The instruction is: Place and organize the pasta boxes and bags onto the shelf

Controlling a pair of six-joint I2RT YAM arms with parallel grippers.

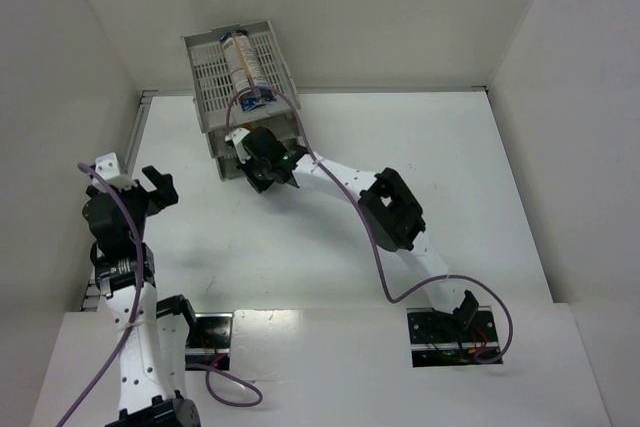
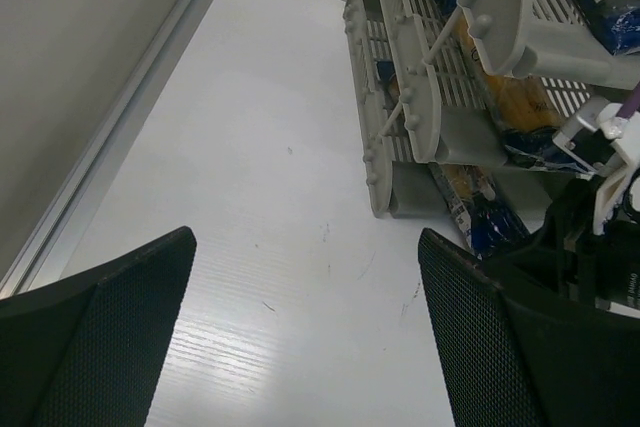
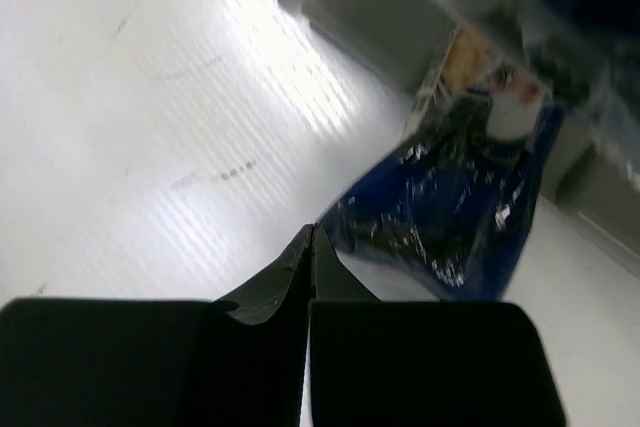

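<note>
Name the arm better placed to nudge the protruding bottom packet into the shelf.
Right. The right gripper, shut, sits beside the packet's blue end at the shelf front; the left gripper hangs open, off to the side.

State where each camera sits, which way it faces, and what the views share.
Top external: above and behind the bases, looking down on the table, shelf, left arm and right arm.
Left wrist: low on the left arm, facing across the table at the shelf; open left fingers frame the bottom.
Right wrist: near the shelf's bottom tier, facing a blue packet end; shut right fingers below.
Shared: both wrist views show that blue packet end.
</note>
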